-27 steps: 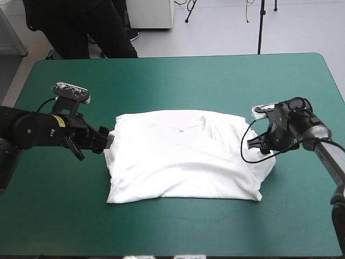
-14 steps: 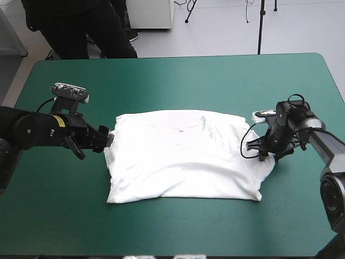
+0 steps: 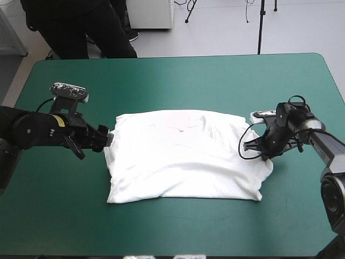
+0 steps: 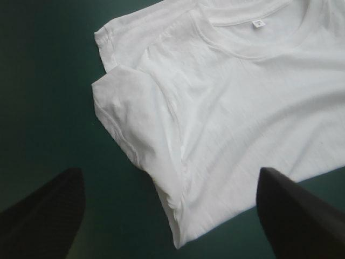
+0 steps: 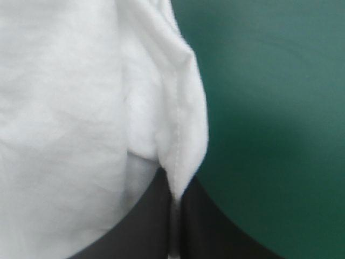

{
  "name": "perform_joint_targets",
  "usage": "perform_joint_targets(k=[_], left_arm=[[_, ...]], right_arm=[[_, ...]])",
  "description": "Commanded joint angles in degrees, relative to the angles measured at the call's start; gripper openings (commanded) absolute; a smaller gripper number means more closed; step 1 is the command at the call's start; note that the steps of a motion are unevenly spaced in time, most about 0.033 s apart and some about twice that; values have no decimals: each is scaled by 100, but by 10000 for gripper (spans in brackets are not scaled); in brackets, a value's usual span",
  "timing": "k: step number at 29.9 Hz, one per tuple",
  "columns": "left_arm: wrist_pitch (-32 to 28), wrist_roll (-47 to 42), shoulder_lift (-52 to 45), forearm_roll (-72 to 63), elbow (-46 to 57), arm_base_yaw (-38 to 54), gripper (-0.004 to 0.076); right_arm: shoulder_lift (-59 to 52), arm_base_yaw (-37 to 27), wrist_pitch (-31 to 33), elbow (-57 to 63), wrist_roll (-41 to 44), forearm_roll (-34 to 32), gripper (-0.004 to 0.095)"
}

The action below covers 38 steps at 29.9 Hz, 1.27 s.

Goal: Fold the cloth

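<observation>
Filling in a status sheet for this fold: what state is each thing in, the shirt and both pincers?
T-shirt: lying flat on the teal-green cover, collar toward the far edge, already partly folded.
Left pincer: open, at the shirt's side edge, holding nothing.
Right pincer: shut on a stitched edge of the T-shirt at its other side.

The T-shirt [image 3: 183, 156] is plain white, unpatterned, its neck label [image 4: 259, 23] white too. The surface's cover [image 3: 178, 81] is solid teal-green. The left claw [image 4: 170, 172] and right claw [image 5: 175, 189] are black.
</observation>
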Motion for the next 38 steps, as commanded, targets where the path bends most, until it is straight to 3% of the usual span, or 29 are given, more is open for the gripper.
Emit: perform_joint_targets(k=[1, 11, 18, 25, 30, 35, 38], left_arm=[[200, -48, -105, -31, -179, -41, 616], [200, -5, -105, -107, -179, -41, 616], [200, -42, -105, -107, -179, -41, 616], [200, -92, -105, -107, -179, -41, 616], [200, -137, -105, -47, -179, -41, 616], [200, -284, -105, 195, -179, -41, 616], [200, -374, -105, 216, -179, -41, 616]], right_arm=[[-310, -30, 250, -97, -70, 55, -13], [-933, 456, 299, -754, -154, 475, -13], [-537, 1242, -147, -754, -154, 450, -13], [3, 1605, -256, -820, -368, 432, -3], [61, 1621, 39, -1041, -610, 565, 198], [40, 1621, 967, -1630, -610, 583, 456], [-145, 1621, 1206, -1906, -579, 559, 516]])
